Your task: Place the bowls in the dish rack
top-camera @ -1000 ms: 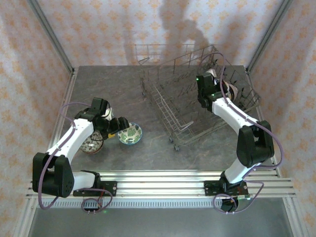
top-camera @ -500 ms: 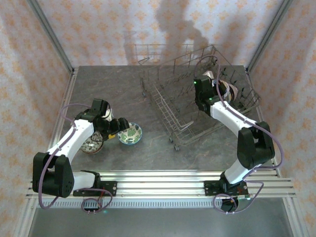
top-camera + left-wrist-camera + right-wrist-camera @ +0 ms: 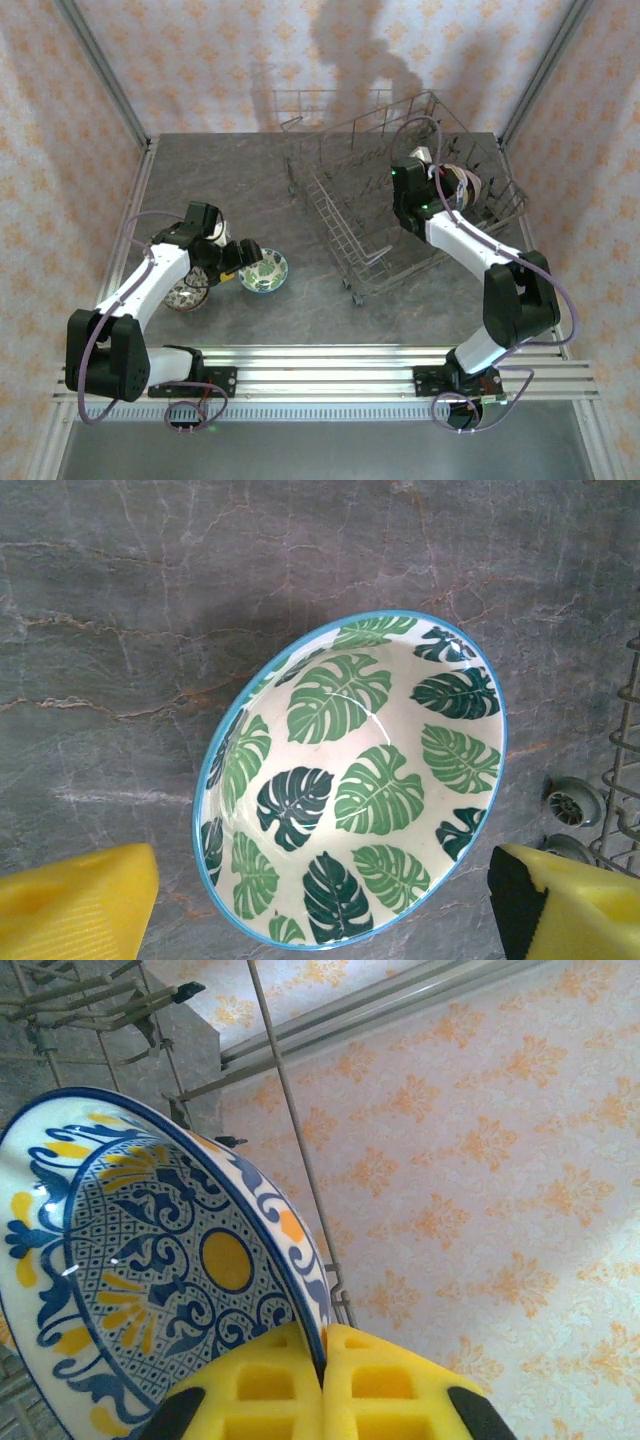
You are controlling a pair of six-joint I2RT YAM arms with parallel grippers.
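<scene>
A white bowl with green leaves and a blue rim [image 3: 350, 780] sits on the table left of the dish rack [image 3: 400, 215]; in the top view this leaf bowl [image 3: 263, 271] is at centre left. My left gripper [image 3: 330, 910] hangs open over its near rim, a yellow finger [image 3: 75, 900] on either side, not touching. A light patterned bowl [image 3: 187, 294] lies beside my left arm. Inside the rack, my right gripper [image 3: 322, 1360] is shut on the rim of a blue-white bowl with a yellow centre [image 3: 150, 1260], held tilted on edge.
The rack's wheels [image 3: 570, 805] stand just right of the leaf bowl. Upright rack wires [image 3: 290, 1110] run close behind the held bowl. Patterned walls close the table in at the back and sides. Bare stone tabletop [image 3: 230, 180] lies behind the left arm.
My right arm has drawn slightly toward the near side inside the rack, carrying the blue-white bowl. The left arm and both table bowls have stayed put.
</scene>
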